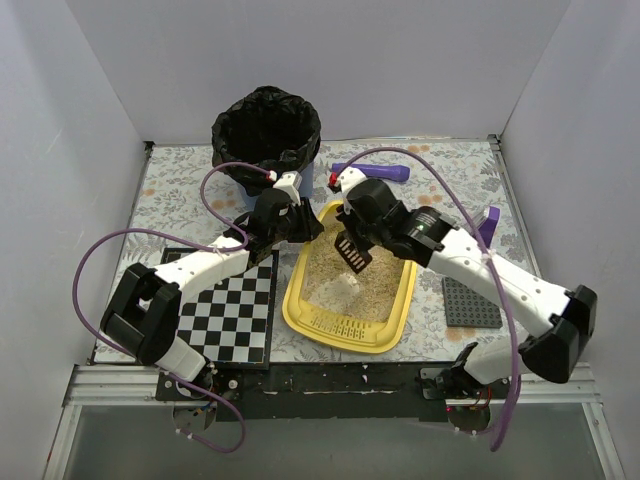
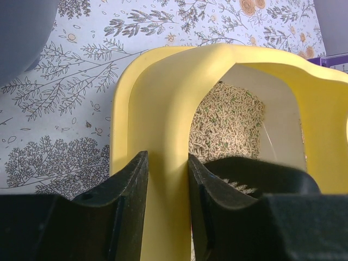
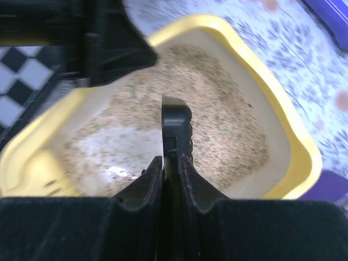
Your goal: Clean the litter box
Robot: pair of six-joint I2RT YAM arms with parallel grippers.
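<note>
The yellow litter box lies at the table's middle, its slotted strip at the near end. Beige litter covers most of its floor, with a bare pale patch near the middle. My left gripper is shut on the box's far-left rim; in the left wrist view its jaws straddle the yellow rim. My right gripper is shut on the handle of a black slotted scoop, held over the litter. In the right wrist view the gripper pinches the scoop above the litter.
A blue bin lined with a black bag stands just behind the box at the back left. A purple object lies behind the box, another at the right. A grey studded plate is right of the box, a checkerboard to the left.
</note>
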